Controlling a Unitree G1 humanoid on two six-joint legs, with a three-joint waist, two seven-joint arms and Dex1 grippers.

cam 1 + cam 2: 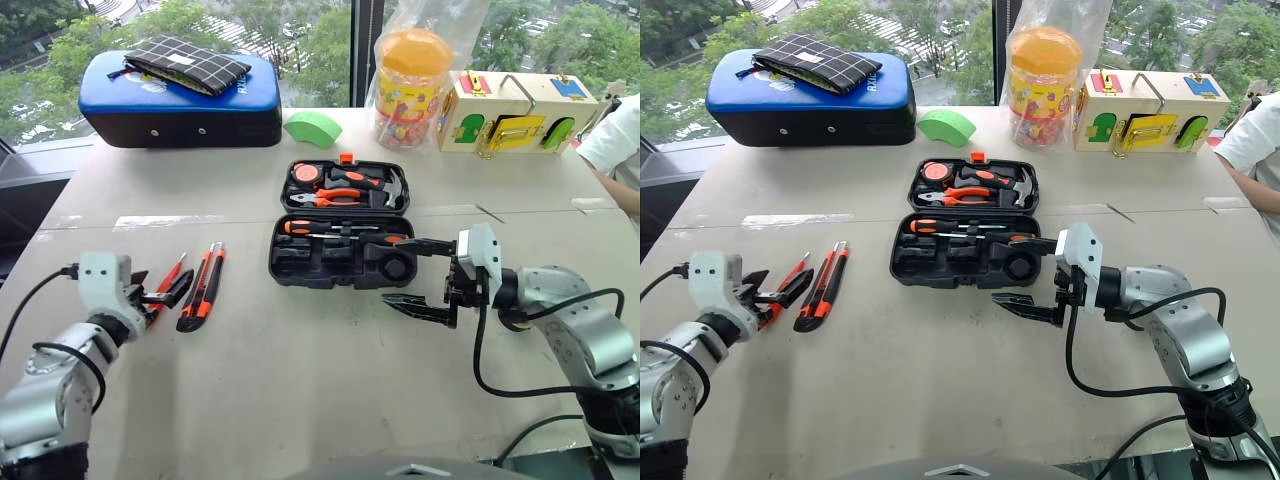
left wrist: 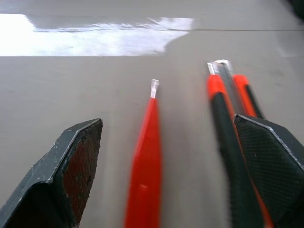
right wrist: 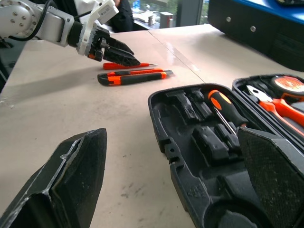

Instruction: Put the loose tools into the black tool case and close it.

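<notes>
Both claws released; left claw (image 2: 161,180) straddles thin orange screwdriver (image 2: 145,166); right claw (image 1: 418,277) beside case (image 1: 340,235).

beige table (image 1: 300,380) with open black tool case (image 1: 340,250), utility knife (image 1: 203,287), orange screwdriver (image 1: 166,286)

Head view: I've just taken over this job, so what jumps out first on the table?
The open black tool case lies mid-table with screwdrivers already in its near half and hammer and pliers in the far half. To its left, the orange screwdriver and utility knife lie loose, with the open left gripper at them. The open right gripper hangs at the case's right edge, holding nothing.
</notes>
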